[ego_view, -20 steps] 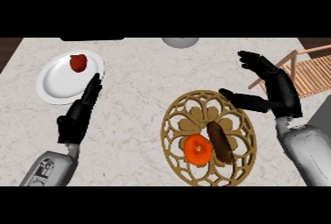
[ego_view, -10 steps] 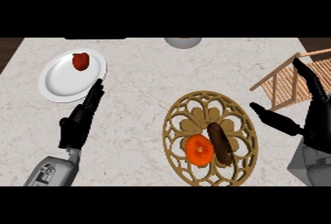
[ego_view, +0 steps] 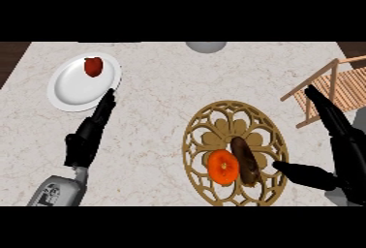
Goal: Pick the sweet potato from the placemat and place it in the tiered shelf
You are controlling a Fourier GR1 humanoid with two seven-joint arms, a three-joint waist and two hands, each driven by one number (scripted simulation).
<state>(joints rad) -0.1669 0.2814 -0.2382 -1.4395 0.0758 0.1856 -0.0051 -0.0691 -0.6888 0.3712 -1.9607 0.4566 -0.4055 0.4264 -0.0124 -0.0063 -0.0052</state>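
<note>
Marble counter (ego_view: 160,97), white plate (ego_view: 66,94), placemat (ego_view: 223,131), tiered shelf (ego_view: 344,85)

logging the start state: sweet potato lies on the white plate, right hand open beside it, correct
No: the head view shows the sweet potato on the placemat, not the white plate. The right hand is open beside it.

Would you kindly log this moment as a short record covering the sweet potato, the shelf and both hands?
target: sweet potato, lying on the placemat beside an orange fruit
destination: tiered shelf, at the view's right, sweet potato not yet in it
right hand: open, thumb near the sweet potato, nothing held
left hand: open, fingers pointing toward a white plate
</note>
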